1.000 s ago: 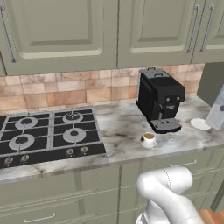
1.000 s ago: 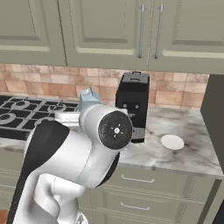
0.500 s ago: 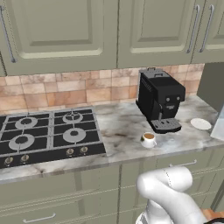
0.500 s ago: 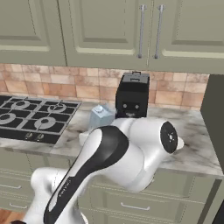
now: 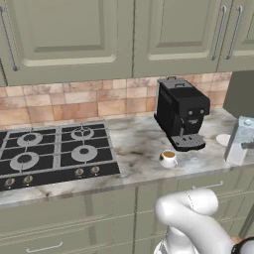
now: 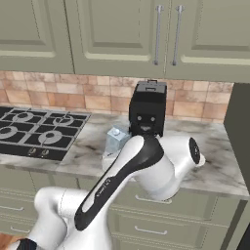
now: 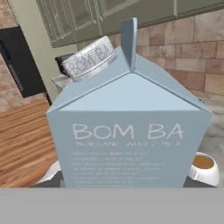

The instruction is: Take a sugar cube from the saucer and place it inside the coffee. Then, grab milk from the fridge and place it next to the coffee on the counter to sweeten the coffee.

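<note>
While the arm swings over the counter (image 5: 134, 149), the milk (image 7: 131, 140) sits right against the hand camera, its pale blue carton face close up and its gabled top and cap at twelve o'clock. The finger tips are hidden behind the carton, so I cannot see them directly; since the carton hangs in front of the hand above the counter, I judge they are clamped on its sides.

From the left base view the same carton shows at three o'clock, at the right edge of the frame, just past the saucer (image 5: 224, 140). The coffee (image 5: 168, 158) stands in front of the black coffee machine (image 5: 181, 113), roughly at the centre and a little toward four o'clock, brown liquid visible inside. In the hand view the cup appears at four o'clock of the carton, below and beside it.

As for progress, the milk is plainly out of the fridge and near its spot, so the fetch looks done. Whether the sugar cube went in I cannot tell; the saucer is too small to read. What is left, by my reckoning, is lowering the carton beside the cup and letting go.
</note>
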{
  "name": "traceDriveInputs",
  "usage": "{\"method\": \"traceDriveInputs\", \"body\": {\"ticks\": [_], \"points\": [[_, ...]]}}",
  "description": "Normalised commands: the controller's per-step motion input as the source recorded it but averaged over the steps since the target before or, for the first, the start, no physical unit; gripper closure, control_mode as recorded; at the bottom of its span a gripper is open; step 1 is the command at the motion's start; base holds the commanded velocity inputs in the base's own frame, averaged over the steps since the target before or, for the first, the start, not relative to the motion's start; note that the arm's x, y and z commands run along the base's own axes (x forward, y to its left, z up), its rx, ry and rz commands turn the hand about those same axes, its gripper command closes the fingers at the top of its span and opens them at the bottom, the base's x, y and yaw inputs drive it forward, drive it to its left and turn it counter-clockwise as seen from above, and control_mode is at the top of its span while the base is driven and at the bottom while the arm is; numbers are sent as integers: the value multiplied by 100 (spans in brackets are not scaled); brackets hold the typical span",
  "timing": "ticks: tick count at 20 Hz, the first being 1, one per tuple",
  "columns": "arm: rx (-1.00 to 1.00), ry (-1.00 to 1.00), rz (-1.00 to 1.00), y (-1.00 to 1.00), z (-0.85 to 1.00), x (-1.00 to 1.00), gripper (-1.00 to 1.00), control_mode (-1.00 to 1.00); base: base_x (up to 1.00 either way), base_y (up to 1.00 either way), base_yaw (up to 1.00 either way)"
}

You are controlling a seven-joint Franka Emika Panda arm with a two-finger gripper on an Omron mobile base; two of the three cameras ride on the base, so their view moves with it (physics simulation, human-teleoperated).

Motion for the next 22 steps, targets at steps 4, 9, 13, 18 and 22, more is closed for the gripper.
{"method": "traceDriveInputs", "body": {"ticks": [4, 9, 13, 18, 22], "points": [[0, 0, 14, 0, -49, 59, 100, -100, 0, 0, 0], [0, 0, 8, -1, -42, 52, 100, -100, 0, 0, 0], [0, 0, 0, -7, -42, 38, 100, -100, 0, 0, 0], [0, -2, -1, -1, -38, 49, 100, -100, 0, 0, 0], [0, -3, -1, -2, -31, 46, 100, -100, 0, 0, 0]]}}
